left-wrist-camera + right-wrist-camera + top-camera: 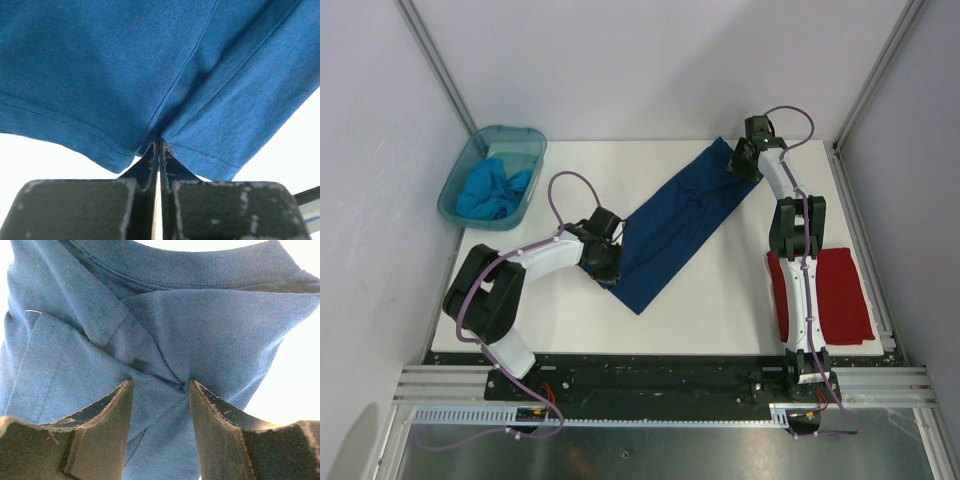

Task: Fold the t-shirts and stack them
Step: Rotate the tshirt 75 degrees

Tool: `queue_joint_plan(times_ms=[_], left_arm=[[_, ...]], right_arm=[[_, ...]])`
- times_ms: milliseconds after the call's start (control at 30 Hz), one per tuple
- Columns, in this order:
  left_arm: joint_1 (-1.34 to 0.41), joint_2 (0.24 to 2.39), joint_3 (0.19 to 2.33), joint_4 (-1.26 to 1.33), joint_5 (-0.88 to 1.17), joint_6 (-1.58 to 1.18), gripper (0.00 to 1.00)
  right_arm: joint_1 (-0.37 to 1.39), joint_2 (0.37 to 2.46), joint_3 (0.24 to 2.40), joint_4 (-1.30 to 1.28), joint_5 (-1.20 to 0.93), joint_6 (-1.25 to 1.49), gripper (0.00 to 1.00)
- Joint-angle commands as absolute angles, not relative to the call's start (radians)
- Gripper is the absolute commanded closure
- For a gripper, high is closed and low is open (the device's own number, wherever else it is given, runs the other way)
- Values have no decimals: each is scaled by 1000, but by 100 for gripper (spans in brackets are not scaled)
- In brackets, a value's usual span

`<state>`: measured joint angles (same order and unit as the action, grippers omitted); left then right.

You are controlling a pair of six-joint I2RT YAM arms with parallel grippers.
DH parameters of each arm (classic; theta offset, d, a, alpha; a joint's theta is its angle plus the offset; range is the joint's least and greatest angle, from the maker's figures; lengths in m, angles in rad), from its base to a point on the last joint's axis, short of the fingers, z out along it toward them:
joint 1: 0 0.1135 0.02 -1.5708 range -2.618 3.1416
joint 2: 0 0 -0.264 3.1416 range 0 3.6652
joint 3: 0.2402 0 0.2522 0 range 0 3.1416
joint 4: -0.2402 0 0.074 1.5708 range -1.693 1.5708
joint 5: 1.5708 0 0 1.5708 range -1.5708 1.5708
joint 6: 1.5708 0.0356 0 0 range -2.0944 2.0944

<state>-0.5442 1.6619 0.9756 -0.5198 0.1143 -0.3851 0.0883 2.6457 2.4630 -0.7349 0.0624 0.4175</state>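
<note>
Navy t-shirt stretches mid-counter; our left gripper clamps its hem, our right gripper sits parted at the collar, far edge.

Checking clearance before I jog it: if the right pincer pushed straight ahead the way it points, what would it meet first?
The navy t-shirt. The right pincer has its jaws apart with bunched fabric near the collar between them, so cloth comes first, probably with the table just beneath, though depth is unclear.

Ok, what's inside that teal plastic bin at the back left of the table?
The bin holds crumpled light-blue cloth, probably unfolded t-shirts. How many, and anything beneath them, is hidden.
</note>
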Motion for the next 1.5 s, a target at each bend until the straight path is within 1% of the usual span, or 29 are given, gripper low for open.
queue_joint_plan(times_ms=[0,433,833,867,900,967,1067,1133,1200,1267,1467], left_arm=[[-549,1605,981,-516,92,-392,100],[-543,1503,907,-523,11,-452,100],[-523,1558,893,-527,13,-465,100],[-523,1564,900,-527,25,-459,99],[-523,1567,908,-527,35,-454,93],[-524,1559,924,-527,48,-443,79],[-525,1515,941,-530,55,-424,55],[-525,1483,956,-539,66,-409,48],[-530,1456,966,-554,75,-397,46],[-549,1439,973,-560,96,-380,48],[-688,1487,991,-562,131,-343,60]], right_arm=[[73,2677,2435,-769,64,416,46],[63,2683,2435,-773,71,411,46],[59,2684,2433,-777,77,407,46],[59,2682,2434,-777,76,406,46],[59,2679,2434,-777,75,406,46],[61,2667,2436,-777,74,405,45],[66,2648,2447,-775,68,404,42],[69,2637,2461,-778,65,403,39],[73,2626,2471,-783,67,405,38],[77,2606,2467,-782,73,408,38],[83,2527,2432,-776,91,429,37]])
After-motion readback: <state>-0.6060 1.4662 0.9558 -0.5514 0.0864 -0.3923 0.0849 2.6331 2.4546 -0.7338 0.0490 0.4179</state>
